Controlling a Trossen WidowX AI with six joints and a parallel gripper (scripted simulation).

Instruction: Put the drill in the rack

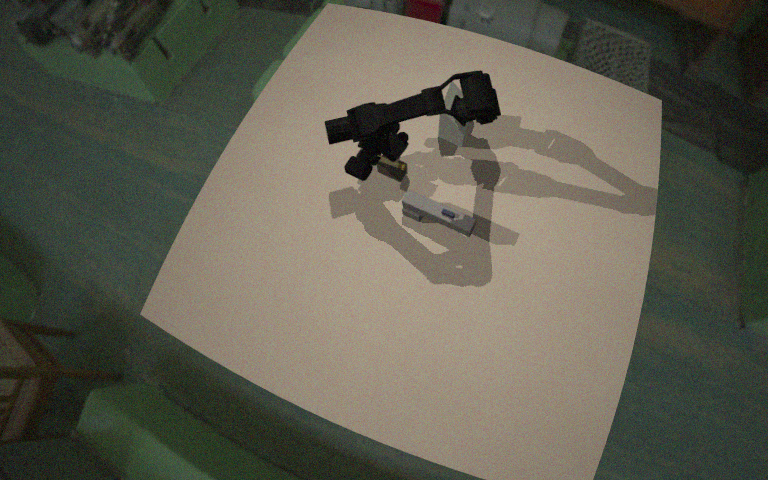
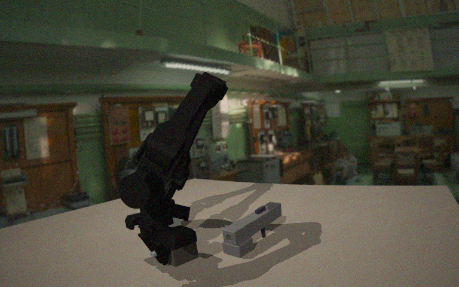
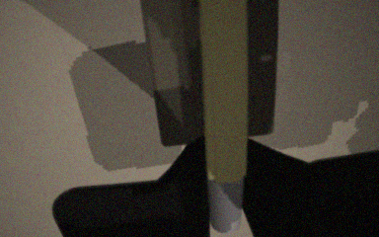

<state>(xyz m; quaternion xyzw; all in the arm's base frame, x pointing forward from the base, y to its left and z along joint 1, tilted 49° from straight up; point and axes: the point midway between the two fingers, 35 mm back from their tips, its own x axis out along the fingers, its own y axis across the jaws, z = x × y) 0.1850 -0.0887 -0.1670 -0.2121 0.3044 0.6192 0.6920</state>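
The drill has a yellow body and a grey end, which shows as a small pale tip in the exterior view. My gripper is shut on the drill. The dark rack is at the fingers; in the wrist view its walls lie on both sides of the yellow body, lined up with it. Whether the drill rests on the rack's floor is hidden. The grey block, clear of the drill, carries the blue key on top.
The pale table holds the block and rack close together. The block's raised beam stands beside the rack, with a thin dark pin below it. The arm reaches over from behind, and its shadows cross the block.
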